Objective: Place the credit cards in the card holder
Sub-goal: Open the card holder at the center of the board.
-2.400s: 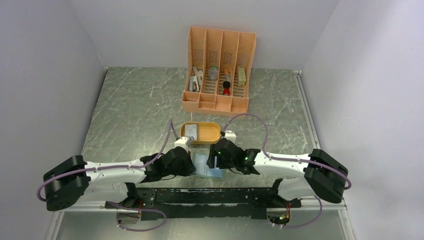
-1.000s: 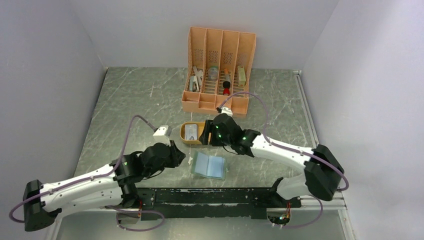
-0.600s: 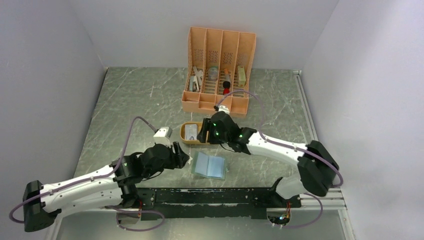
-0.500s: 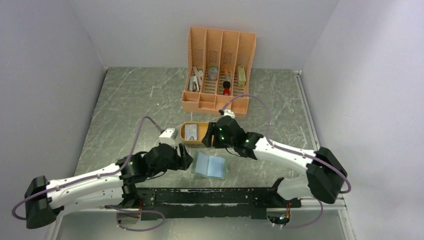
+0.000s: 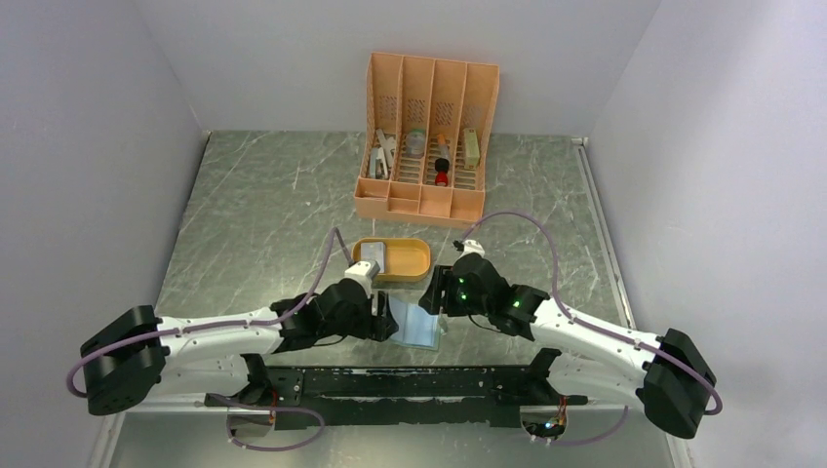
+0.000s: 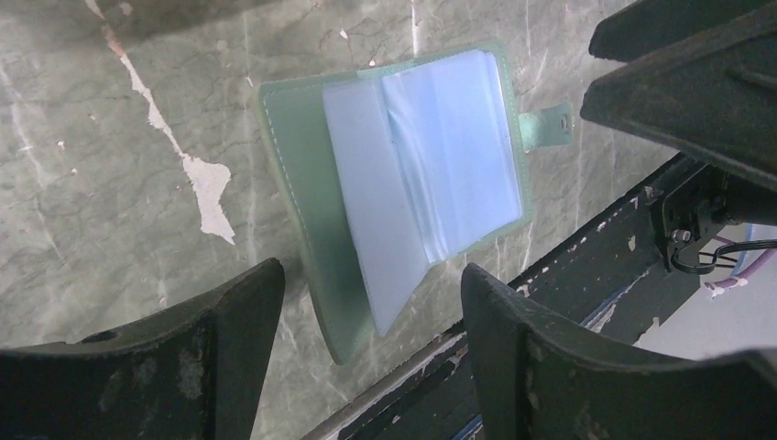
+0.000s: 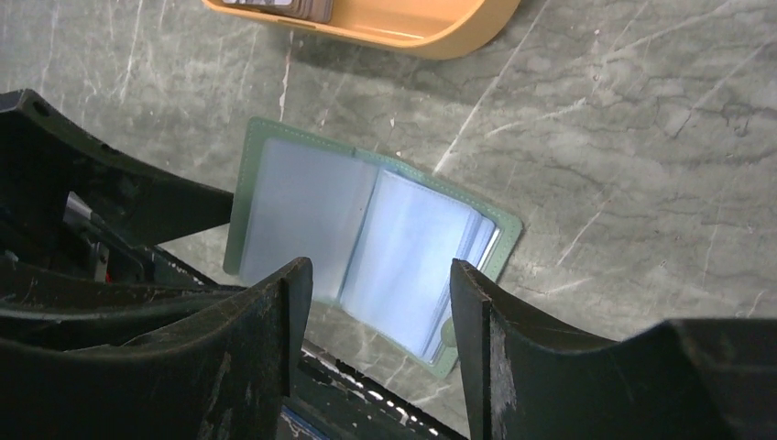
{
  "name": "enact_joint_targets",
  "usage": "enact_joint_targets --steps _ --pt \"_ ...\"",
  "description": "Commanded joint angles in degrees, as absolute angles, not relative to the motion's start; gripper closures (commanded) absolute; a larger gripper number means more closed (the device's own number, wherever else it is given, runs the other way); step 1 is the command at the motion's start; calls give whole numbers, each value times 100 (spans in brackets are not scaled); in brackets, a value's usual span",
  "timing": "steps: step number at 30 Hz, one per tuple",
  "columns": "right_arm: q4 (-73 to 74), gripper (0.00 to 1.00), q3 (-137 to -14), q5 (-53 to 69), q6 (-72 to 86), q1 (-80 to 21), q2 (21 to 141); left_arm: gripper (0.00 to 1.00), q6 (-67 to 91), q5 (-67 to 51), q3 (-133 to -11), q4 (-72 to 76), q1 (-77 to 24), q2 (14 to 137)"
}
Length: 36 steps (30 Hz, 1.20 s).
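The card holder lies open and flat near the table's front edge, grey-green with clear pockets facing up. The credit cards rest in the left end of the orange oval tray, just behind the holder; only their edge shows in the right wrist view. My left gripper hovers open at the holder's left side, empty. My right gripper hovers open over the holder's right half, also empty.
A tall orange slotted organizer with small items stands at the back. The black base rail runs just in front of the holder. The two grippers sit close together, the right one filling the left wrist view's corner.
The left arm swung right to the holder's left edge and its jaws opened. The right arm drew back from the tray to above the holder. The holder has not moved.
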State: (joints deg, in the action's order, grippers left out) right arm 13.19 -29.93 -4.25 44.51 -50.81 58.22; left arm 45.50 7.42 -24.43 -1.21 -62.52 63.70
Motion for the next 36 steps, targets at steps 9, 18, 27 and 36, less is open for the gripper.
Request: enact_joint_targets --steps 9,18,27,36 --pt "1215 41 -2980 -119 4448 -5098 5852 48 4803 472 -2131 911 -5970 6783" --pt "1312 42 -3094 -149 4437 -5098 5820 84 4995 572 -1993 1007 -5959 6723" --pt "1264 43 -3153 -166 4490 -5098 5818 95 5670 890 -1651 544 -5968 5678" --pt "1011 44 -3207 -152 4588 -5098 5986 95 6766 1343 -1131 465 -5993 5022"
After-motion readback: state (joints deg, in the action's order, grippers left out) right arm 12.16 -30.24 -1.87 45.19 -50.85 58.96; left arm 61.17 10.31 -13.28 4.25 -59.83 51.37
